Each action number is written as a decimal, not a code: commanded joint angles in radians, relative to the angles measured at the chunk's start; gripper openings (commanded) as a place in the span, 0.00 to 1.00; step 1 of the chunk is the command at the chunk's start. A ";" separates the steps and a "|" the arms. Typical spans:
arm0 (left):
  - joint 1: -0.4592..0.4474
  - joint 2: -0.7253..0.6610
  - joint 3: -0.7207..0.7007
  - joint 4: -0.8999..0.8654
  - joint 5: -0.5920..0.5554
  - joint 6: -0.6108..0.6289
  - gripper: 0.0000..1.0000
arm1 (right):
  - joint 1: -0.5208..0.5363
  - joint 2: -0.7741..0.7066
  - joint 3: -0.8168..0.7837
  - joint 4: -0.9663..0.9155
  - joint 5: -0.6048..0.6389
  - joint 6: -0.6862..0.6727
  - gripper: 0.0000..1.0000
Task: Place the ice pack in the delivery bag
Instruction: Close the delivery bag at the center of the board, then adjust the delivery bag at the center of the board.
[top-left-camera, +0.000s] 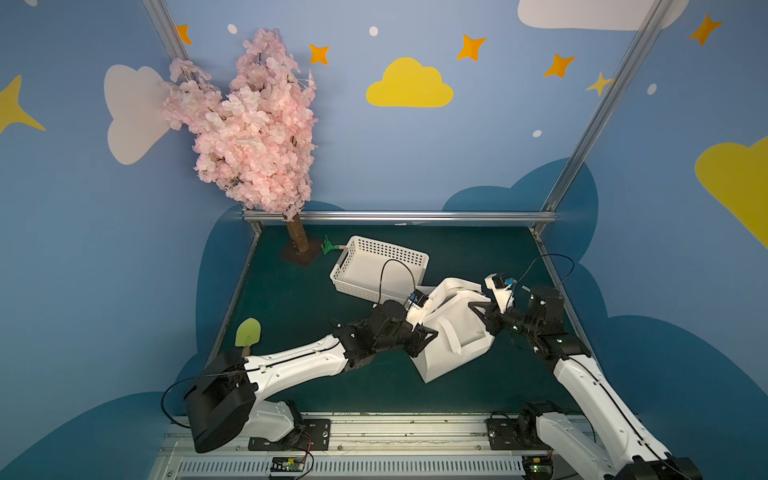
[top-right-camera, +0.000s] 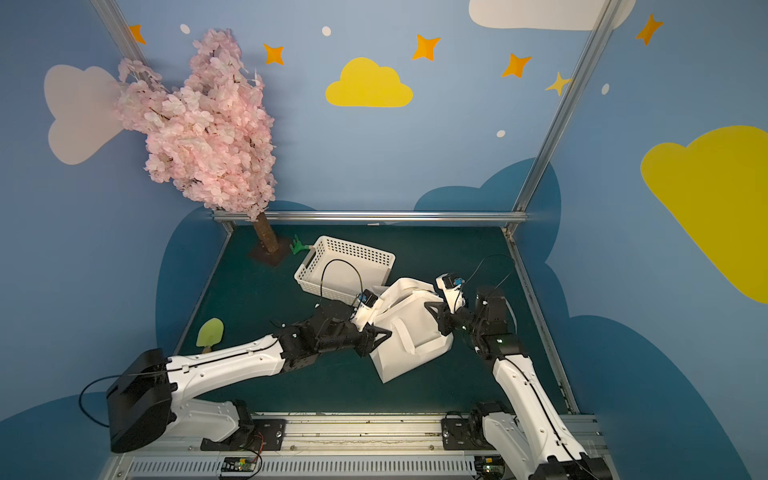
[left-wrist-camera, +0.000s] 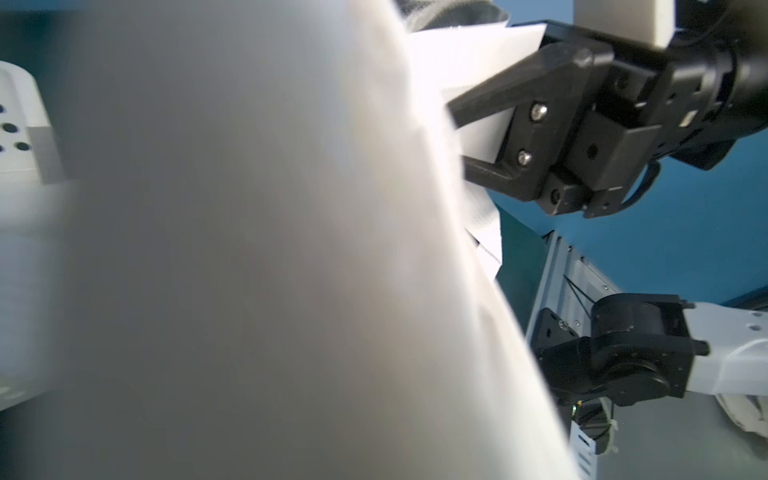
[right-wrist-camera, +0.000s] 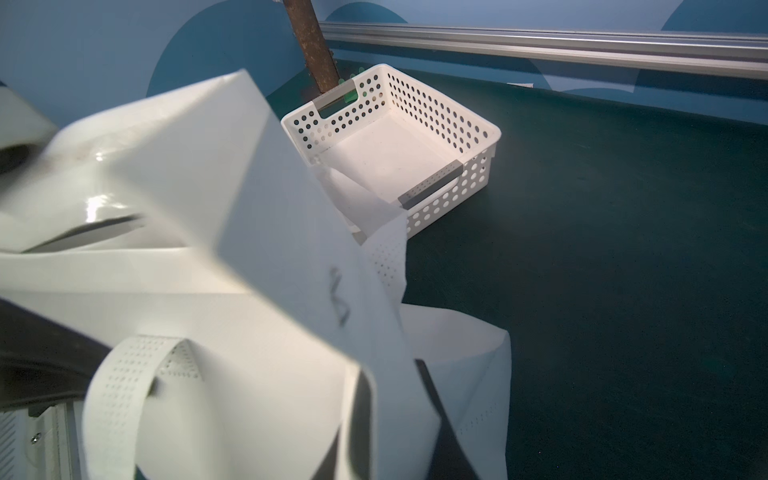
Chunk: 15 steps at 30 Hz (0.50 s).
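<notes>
— over at 3 o'clock of the tabletop (top-left-camera: 291, 307) middle, the delivery bag (top-left-camera: 453, 332) lies slumped and creased. what goes wrong from here?
— its mouth collapses. the right tool (left-wrist-camera: 459, 141) is clamped on a fold of the bag's edge. the left tool (top-left-camera: 428, 338) sits at the opposite edge, but fabric blankets its wrist view, so i can't tell whether it grips. if only one side is held, a pull drags the whole bag instead of spreading it.
— and the ice pack?
— i can't find it. a glossy patch (right-wrist-camera: 99, 203) inside the mouth may be it, or just lining. if it is inside, tipping the slumped bag could spill it.
— anything nearby at risk?
— the basket (top-left-camera: 357, 286), at 11 o'clock of the bag, has a bag flap against its near corner; a tug could shove it.
— counts?
— one bag, one basket, one pink tree (top-left-camera: 249, 124) at 10 o'clock, one pale green shovel (top-left-camera: 248, 332) at 8 o'clock, one small green rake (top-left-camera: 329, 246) by the trunk, two tools.
</notes>
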 joint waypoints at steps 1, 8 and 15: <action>0.047 -0.073 -0.012 -0.069 -0.049 0.074 0.28 | 0.012 -0.009 0.007 0.023 -0.061 0.015 0.14; 0.215 -0.171 -0.039 -0.124 0.129 0.176 0.26 | 0.067 0.037 0.019 0.087 -0.103 0.090 0.13; 0.395 -0.236 -0.078 -0.166 0.306 0.249 0.30 | 0.233 0.097 0.037 0.139 -0.004 0.125 0.15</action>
